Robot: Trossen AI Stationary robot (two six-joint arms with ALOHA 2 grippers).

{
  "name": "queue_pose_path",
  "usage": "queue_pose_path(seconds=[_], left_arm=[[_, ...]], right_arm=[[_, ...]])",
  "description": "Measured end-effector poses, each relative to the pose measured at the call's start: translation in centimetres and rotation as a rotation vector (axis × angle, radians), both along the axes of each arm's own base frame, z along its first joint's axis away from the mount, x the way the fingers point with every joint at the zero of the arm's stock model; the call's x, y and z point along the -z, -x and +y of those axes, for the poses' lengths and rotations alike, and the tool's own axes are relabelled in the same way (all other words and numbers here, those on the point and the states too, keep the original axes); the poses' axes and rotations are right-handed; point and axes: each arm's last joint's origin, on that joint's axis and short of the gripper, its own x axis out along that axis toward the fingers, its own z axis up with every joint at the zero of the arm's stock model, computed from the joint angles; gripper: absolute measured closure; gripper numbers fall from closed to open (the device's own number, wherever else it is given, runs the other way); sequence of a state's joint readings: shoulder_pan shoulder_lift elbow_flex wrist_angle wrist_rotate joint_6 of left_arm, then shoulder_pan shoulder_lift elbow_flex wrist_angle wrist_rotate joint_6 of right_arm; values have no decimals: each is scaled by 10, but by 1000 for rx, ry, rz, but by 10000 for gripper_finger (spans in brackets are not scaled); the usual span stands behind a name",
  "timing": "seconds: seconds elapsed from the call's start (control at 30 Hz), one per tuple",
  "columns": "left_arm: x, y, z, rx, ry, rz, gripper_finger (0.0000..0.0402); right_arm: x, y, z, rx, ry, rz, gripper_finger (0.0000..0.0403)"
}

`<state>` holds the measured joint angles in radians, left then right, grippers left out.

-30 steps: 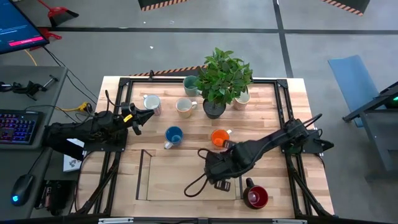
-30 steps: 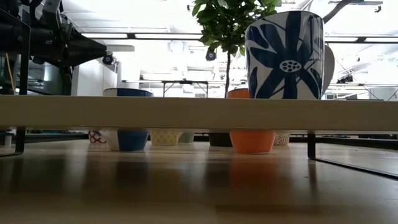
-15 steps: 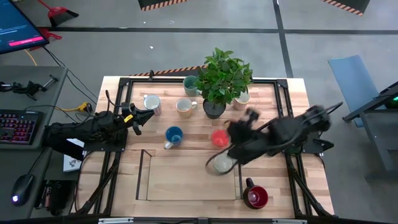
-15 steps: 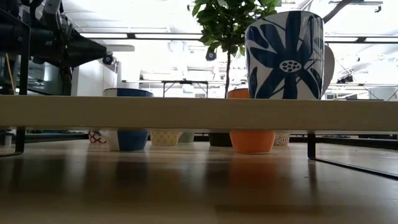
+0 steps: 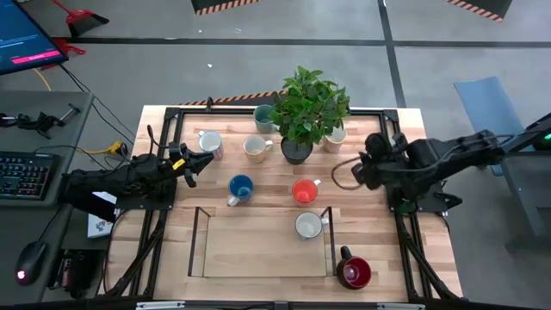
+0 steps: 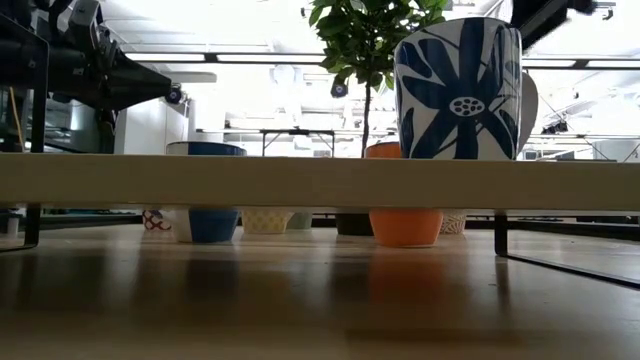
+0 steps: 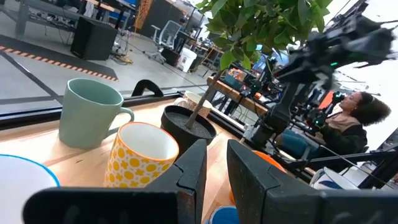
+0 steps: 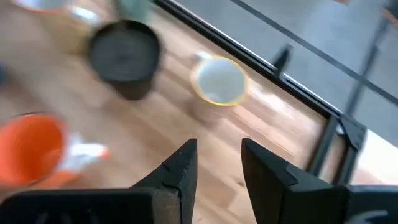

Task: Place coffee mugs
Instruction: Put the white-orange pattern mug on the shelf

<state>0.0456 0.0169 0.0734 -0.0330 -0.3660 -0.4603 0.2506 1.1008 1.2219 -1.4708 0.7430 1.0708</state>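
Observation:
A white mug with a blue flower pattern (image 5: pixel 308 226) (image 6: pixel 460 90) stands upright by its base at the right end of a low wooden tray (image 5: pixel 250 245). No gripper touches it. My right gripper (image 5: pixel 360 169) (image 8: pixel 219 165) hangs open and empty above the table's right side, tilted down. In its wrist view an orange mug (image 8: pixel 28 155), a yellow-rimmed mug (image 8: pixel 219 81) and a dark pot (image 8: pixel 124 59) show below. My left gripper (image 5: pixel 191 164) (image 7: pixel 216 165) waits at the left, level, a narrow gap between its fingers, holding nothing.
More mugs stand on the table: dark red (image 5: pixel 353 272), orange (image 5: pixel 304 191), blue (image 5: pixel 240 187), cream (image 5: pixel 256 148), blue-rimmed white (image 5: pixel 209 142), teal (image 5: pixel 264 118), yellow-rimmed (image 5: pixel 334 136). A potted plant (image 5: pixel 310 108) stands at the far middle. A person (image 7: pixel 357 115) sits beyond the table.
My right gripper has drawn back from the white-and-blue mug on the tray, rising and swinging toward the table's right and far edges, and its wrist has rolled. The mug stands still where it was.

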Motion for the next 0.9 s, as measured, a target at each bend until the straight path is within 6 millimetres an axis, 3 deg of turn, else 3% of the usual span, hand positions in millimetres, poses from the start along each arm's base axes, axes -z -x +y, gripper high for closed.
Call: queue_pose_path(seconds=[0.2, 0.4, 0.57, 0.9], left_arm=[[0, 0, 0, 0, 0, 0, 348], [0, 0, 0, -11, 0, 0, 348], [0, 0, 0, -11, 0, 0, 348], [0, 0, 0, -12, 1, 0, 348]], right_arm=[[53, 6, -34, 122, -20, 85, 300], [92, 2, -65, 136, -108, 22, 300], [106, 2, -94, 182, -129, -27, 300], [114, 5, -141, 256, -222, -101, 300]])
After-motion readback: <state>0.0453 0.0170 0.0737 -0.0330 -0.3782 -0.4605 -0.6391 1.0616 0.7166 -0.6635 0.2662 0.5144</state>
